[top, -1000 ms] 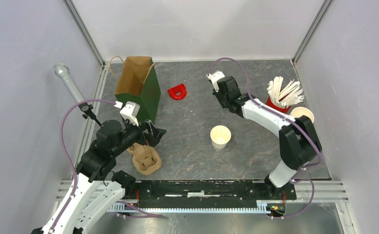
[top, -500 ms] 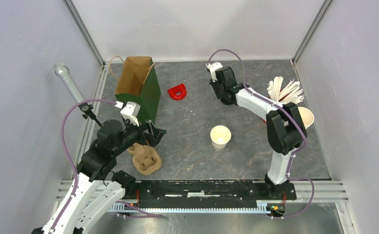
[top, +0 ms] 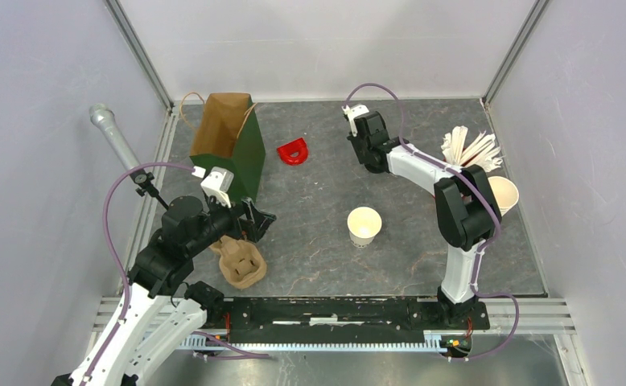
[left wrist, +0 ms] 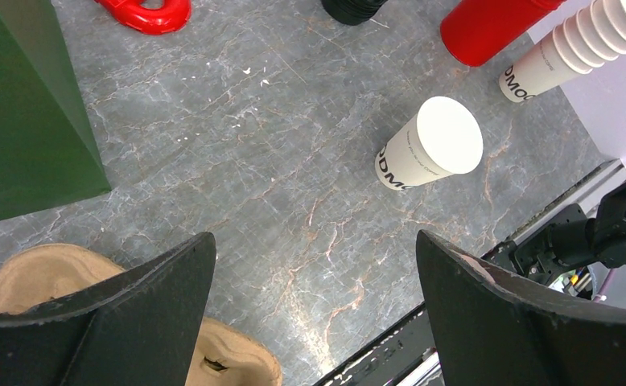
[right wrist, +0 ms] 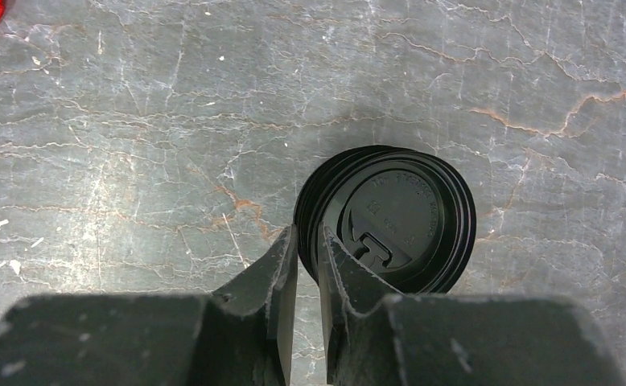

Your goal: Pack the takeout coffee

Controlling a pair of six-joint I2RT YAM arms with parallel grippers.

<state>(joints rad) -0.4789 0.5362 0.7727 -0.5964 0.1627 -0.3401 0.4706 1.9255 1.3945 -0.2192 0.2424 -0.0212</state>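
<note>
Left wrist: bag (left wrist: 28,104), carrier (left wrist: 40,277) beside hand (left wrist: 314,241)

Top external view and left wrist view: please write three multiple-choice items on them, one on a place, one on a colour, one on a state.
1. Where does the green paper bag stand?
A) front right
B) back left
C) centre

2. What colour is the cup that holds the white sticks?
A) blue
B) yellow
C) red

3. How is the left gripper?
A) open wide
B) shut on a cup
C) shut on a lid

Answers:
1 B, the bag stands by the rear left corner.
2 C, its wall is plainly red.
3 A, its jaws stand far apart, holding nothing.
</note>
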